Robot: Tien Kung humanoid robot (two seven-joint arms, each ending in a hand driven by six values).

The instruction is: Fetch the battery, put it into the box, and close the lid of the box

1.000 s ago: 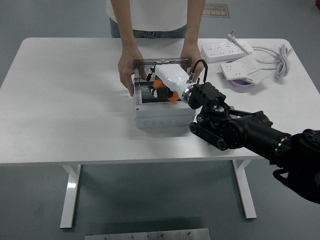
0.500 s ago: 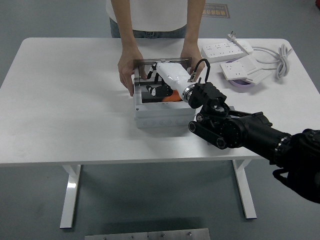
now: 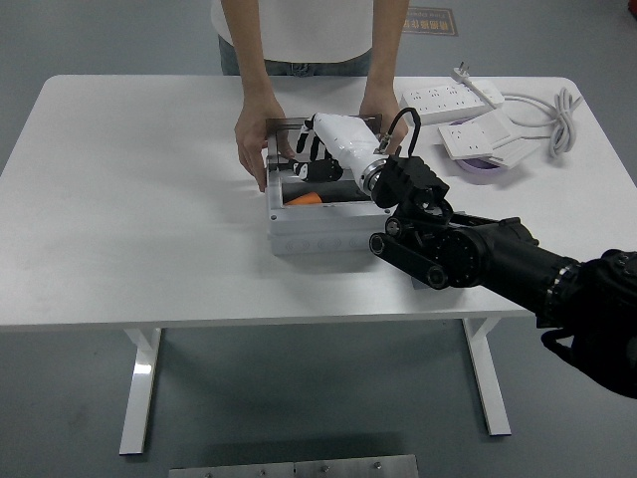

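The white table [image 3: 129, 199] carried everything, and the grey box [image 3: 318, 224] served as the landmark, standing near the table's middle. A person stood at the far side of the box; one of the person's hands [image 3: 255, 139] rested on the box's far left corner, and the other hand [image 3: 382, 112] lay at its far right corner, both touching the rim.

The right arm [image 3: 488, 261] reached in from the box's right, its black forearm passing just beside the box's right wall. The right hand [image 3: 333, 149], white-shelled with dark fingers [image 3: 307, 149], hung over the far half of the open box, palm down. The fingers were curled loosely downward, and whether they gripped anything could not be told from this view.

The battery [image 3: 305, 198], an orange piece, lay inside the box on its dark floor, toward the near-left of the fingers and below them, apparently apart from them.

To the far right of the box lay white power strips [image 3: 450, 98], a coiled white cable [image 3: 559, 115], and a purple disc [image 3: 482, 169].
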